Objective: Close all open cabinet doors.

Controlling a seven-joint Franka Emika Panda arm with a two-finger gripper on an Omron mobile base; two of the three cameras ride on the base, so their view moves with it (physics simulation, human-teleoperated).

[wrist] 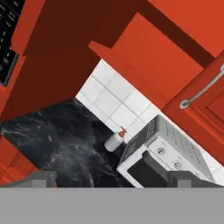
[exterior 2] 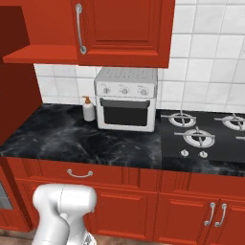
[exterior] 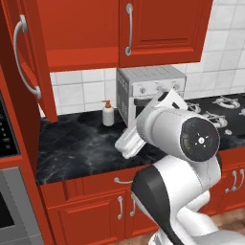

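Observation:
One red cabinet door stands open at the upper left, swung out toward me, its silver handle facing the room. It leaves the open cabinet's bottom shelf bare. To its right, the neighbouring cabinet door is shut. My gripper is open with nothing between its fingers. My white hand hovers over the counter's front, below and right of the open door, in front of the toaster oven.
On the black marble counter, a soap dispenser stands left of the toaster oven. A gas hob lies to the right. A tall red unit with a built-in oven walls the left side.

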